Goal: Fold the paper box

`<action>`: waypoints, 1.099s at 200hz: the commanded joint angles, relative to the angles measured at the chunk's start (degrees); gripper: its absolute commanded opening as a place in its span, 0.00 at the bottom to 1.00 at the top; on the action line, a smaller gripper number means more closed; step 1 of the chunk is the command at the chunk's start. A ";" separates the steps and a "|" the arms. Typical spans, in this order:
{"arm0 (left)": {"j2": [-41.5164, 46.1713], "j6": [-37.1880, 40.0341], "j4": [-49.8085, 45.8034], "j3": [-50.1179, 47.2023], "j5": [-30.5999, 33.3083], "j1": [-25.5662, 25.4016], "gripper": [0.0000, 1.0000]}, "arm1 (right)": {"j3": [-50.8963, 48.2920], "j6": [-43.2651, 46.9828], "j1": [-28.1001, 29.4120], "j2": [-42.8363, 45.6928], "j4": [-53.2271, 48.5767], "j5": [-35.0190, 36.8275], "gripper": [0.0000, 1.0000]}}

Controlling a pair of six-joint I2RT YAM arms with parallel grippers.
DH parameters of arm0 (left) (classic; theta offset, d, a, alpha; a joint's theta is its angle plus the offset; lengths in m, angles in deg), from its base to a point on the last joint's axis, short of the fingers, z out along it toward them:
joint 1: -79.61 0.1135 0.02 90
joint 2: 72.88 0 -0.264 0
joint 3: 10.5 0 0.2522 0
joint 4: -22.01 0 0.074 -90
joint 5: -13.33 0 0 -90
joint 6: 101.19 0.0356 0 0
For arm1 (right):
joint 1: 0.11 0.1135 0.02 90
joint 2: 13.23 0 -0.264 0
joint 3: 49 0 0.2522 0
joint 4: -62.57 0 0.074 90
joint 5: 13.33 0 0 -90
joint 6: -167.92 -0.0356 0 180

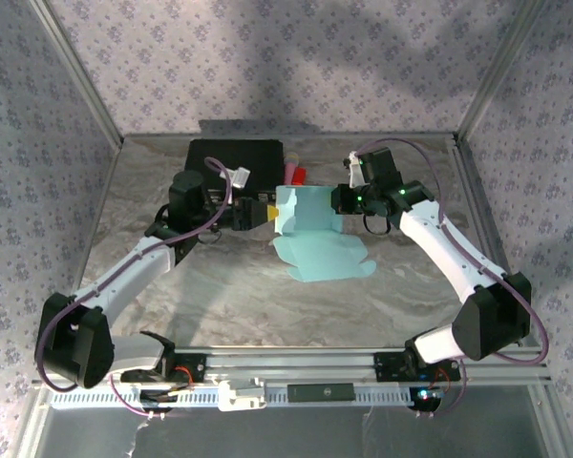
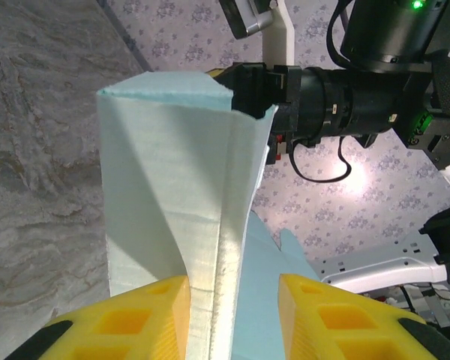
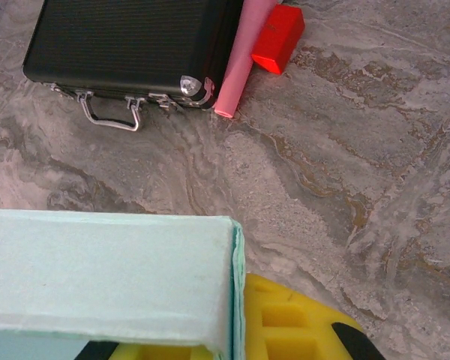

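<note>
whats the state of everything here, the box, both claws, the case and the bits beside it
paper box: half folded, one wall raised, the rest held up off the table
left claw: open, straddling the raised wall's fold
right claw: shut on the raised wall's far edge
black case: closed, lying flat
pink tube: lying on its side beside the case
red block: lying by the tube
</note>
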 commanded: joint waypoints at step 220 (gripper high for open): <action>-3.16 23.84 -38.27 18.22 46.17 -17.35 0.23 | 3.88 -3.77 6.00 -0.84 -1.41 6.91 0.00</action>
